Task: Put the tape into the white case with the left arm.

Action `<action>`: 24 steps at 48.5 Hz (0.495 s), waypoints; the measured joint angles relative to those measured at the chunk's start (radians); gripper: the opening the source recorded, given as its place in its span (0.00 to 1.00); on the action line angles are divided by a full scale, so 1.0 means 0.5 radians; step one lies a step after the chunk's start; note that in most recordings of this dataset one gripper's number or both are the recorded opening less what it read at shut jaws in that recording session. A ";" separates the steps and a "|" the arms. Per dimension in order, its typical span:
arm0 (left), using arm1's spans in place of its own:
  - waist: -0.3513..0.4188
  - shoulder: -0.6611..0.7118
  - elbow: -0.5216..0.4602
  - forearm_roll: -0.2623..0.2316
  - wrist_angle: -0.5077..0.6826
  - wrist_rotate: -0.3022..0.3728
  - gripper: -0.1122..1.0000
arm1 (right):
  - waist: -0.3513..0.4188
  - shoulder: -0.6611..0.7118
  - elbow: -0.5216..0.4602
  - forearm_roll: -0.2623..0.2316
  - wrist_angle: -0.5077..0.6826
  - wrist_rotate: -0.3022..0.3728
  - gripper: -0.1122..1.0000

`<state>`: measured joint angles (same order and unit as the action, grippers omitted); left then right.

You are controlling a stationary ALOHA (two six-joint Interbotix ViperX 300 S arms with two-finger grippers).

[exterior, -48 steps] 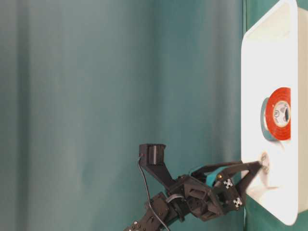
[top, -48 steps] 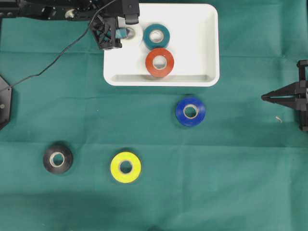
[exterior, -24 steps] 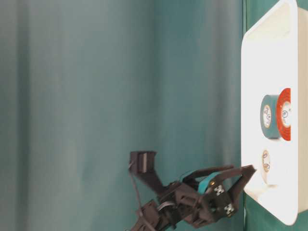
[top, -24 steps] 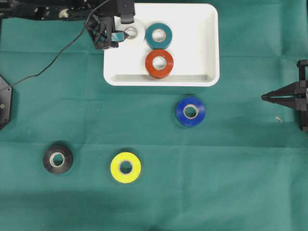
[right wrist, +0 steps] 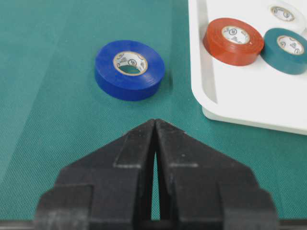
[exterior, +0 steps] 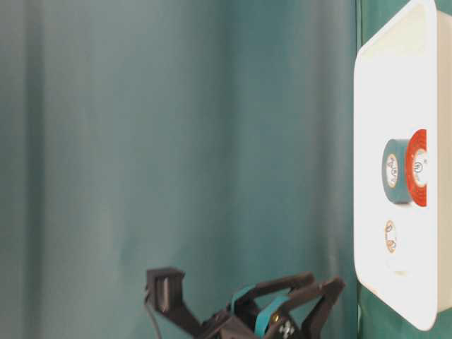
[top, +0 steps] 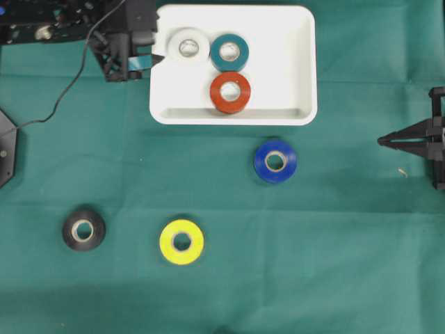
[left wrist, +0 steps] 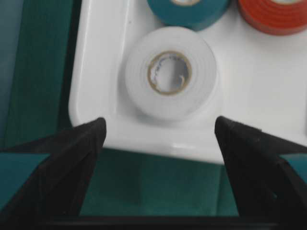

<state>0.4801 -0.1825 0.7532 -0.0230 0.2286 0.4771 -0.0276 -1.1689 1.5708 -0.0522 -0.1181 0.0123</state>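
Note:
The white case [top: 306, 69] stands at the back of the table and holds three rolls lying flat: white tape [top: 188, 46], teal tape [top: 229, 52] and red tape [top: 231, 92]. My left gripper [top: 156, 44] is just outside the case's left rim, open and empty. In the left wrist view its fingers [left wrist: 91, 136] stand wide apart in front of the rim [left wrist: 96, 57], with the white tape [left wrist: 170, 72] beyond them, untouched. On the green cloth lie blue tape [top: 275, 161], yellow tape [top: 182, 241] and black tape [top: 83, 229]. My right gripper [top: 381, 141] rests shut at the right edge.
A black cable [top: 66, 97] trails from the left arm across the cloth at the back left. A black mount [top: 5, 149] sits at the left edge. In the right wrist view the blue tape [right wrist: 129, 69] lies ahead of the shut gripper [right wrist: 155, 122], left of the case [right wrist: 249, 105].
The left gripper has let go of the white tape and drawn back to the left, out over the case's rim. The white tape now lies in the case. The right arm is still.

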 measured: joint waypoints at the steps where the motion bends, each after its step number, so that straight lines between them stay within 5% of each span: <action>1: -0.003 -0.021 0.015 0.000 0.000 0.000 0.97 | -0.003 0.000 0.000 0.000 0.000 0.000 0.02; 24: -0.209 -0.491 0.334 -0.003 0.000 -0.221 0.96 | -0.003 0.000 0.000 0.000 0.000 0.000 0.02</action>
<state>0.3758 -0.4280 0.9204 -0.0245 0.2286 0.3666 -0.0291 -1.1689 1.5708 -0.0522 -0.1181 0.0123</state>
